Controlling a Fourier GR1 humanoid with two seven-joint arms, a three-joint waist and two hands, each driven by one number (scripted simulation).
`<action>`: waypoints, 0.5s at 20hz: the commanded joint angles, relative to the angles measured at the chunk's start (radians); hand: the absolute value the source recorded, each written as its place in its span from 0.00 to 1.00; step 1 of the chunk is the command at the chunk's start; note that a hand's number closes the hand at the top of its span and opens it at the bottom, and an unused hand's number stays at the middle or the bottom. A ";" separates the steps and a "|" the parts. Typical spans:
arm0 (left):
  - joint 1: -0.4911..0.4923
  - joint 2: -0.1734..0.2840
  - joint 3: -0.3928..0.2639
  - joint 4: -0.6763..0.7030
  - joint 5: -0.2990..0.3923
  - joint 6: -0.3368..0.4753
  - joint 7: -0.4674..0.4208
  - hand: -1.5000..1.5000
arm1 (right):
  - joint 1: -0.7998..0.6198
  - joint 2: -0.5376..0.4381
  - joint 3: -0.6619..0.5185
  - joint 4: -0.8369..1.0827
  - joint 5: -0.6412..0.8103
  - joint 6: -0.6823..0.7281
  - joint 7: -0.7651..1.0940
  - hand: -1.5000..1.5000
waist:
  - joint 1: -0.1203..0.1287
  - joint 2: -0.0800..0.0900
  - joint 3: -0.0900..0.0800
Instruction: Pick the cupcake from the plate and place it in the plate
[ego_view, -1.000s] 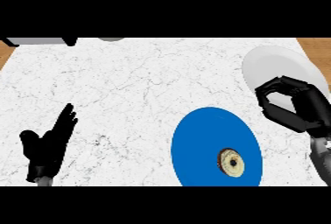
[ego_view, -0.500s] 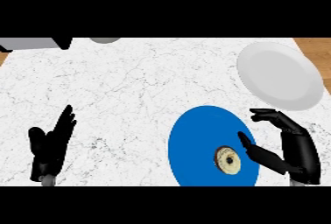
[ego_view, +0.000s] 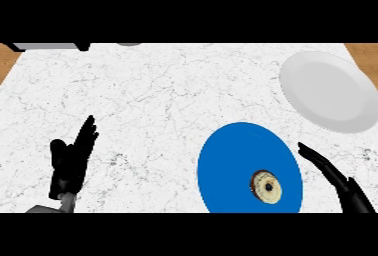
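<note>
The cupcake (ego_view: 266, 187), pale with a dark centre, sits on the blue plate (ego_view: 244, 155) near its lower right rim. A white plate (ego_view: 328, 90) lies at the far right of the marble counter, with nothing on it. My right hand (ego_view: 336, 177) shows at the lower right, just right of the blue plate, its fingers straight and pointing up-left, open and not touching the cupcake. My left hand (ego_view: 72, 160) rests open at the lower left, fingers up.
A dark grey object (ego_view: 48, 46) and a small grey round thing (ego_view: 129, 44) sit at the counter's far edge. Wooden floor (ego_view: 363, 52) shows past the counter's corners.
My right hand has come down from beside the white plate to the right of the blue plate, its fingers straightening. The view is nearly unchanged.
</note>
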 joint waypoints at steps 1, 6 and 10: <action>-0.006 -0.006 -0.010 -0.015 -0.015 0.004 0.024 0.50 | 0.030 -0.137 -0.018 -0.126 0.127 0.019 0.194 0.00 | 0.006 -0.001 -0.002; -0.046 -0.010 0.013 0.012 -0.029 -0.001 0.017 0.50 | 0.014 -0.223 0.020 -0.275 0.198 0.165 0.460 0.00 | 0.011 0.001 -0.001; -0.060 -0.025 0.010 0.051 -0.026 -0.022 0.015 0.50 | -0.121 -0.236 0.093 -0.272 0.163 0.346 0.668 0.00 | 0.033 0.006 -0.002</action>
